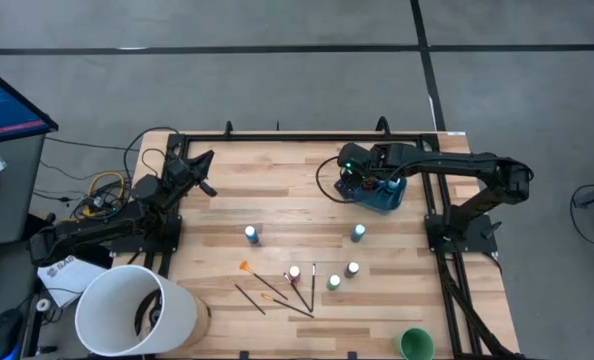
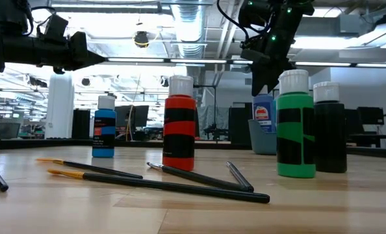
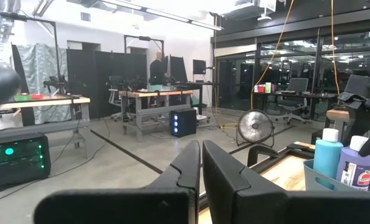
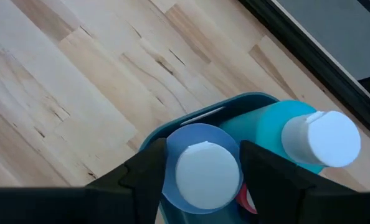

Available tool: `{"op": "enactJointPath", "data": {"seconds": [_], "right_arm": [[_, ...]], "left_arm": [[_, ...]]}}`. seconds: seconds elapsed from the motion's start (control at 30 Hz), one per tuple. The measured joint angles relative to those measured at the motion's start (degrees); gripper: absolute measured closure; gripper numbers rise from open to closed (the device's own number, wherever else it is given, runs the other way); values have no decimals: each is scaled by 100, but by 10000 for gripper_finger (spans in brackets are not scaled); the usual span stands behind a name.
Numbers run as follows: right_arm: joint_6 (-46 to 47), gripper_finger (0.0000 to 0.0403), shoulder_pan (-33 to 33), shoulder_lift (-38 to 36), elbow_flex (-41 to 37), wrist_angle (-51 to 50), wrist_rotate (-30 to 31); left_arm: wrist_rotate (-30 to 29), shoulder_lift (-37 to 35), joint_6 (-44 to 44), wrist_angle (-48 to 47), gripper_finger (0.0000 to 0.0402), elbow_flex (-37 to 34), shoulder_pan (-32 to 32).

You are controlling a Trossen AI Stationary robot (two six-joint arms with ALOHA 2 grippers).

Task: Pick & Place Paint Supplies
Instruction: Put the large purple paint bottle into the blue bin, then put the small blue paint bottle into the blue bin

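In the teal tub [image 4: 172,127], the right tool [image 4: 202,171] apparently brackets a mostly hidden blue bottle [image 4: 200,167], slightly parted.

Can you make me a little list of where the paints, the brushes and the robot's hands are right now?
tub: teal tub, far right of the table, two blue bottles inside
right end effector: open, straddling the blue bottle in the tub
left end effector: shut, waiting at the far left
loose bottles: blue, red, green, dark, all upright
brushes: lying flat near the table's front
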Motion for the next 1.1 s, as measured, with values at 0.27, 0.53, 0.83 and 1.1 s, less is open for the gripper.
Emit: {"op": "enactJointPath", "data": {"seconds": [0.27,0.53,0.83,1.1], "right_arm": [[-138,199,0,-26,60,-76,-22],[-402,214,-3,-33,557,-379,-21],[-1164,217,293,-42,1637,-219,-20],[-2313,191,901,214,1756,1334,-789]], "left_arm": [[21,1,0,-1,394,1,0],[19,0,1,-2,394,1,1],[15,-1,1,-1,394,1,1],[-9,2,1,0,394,-1,-1]]}}
